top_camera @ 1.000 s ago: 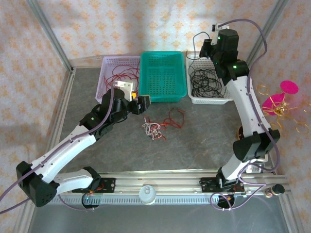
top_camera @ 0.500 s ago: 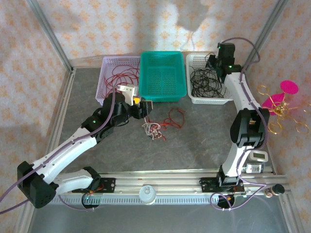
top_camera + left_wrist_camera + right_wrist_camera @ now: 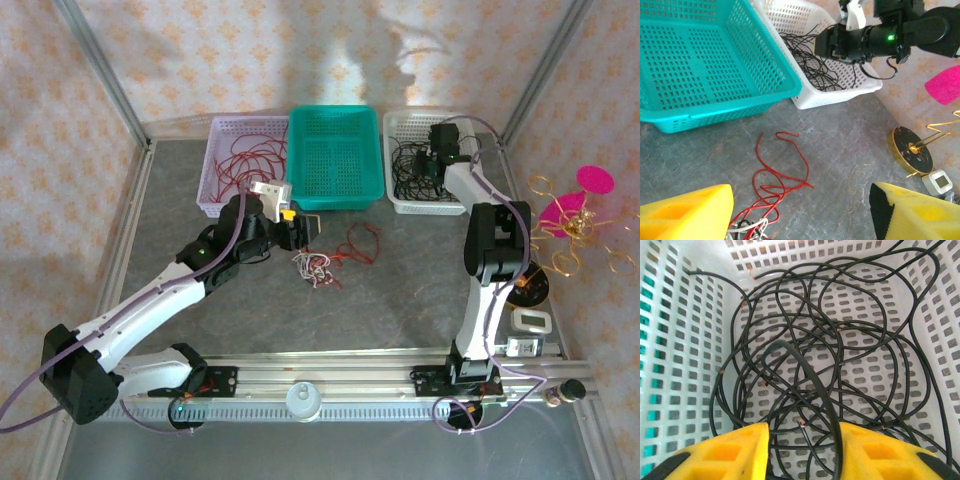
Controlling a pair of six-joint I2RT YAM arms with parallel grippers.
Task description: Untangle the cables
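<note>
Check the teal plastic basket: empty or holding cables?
Empty: the teal perforated plastic basket shows a bare mesh floor in the top and left wrist views.

Three baskets line the grey worktop's (image 3: 400,290) 12 o'clock edge: lilac basket (image 3: 214,172), teal basket (image 3: 335,165), white basket (image 3: 425,208). A gold-wire ornament (image 3: 570,212) (pink-topped) stands at 3 o'clock.

I can't read any words or numbers anywhere here. The little white box (image 3: 942,183) just beside the round gold-rimmed stand (image 3: 910,150) has a dark screen, but it is too small for me to read.
</note>
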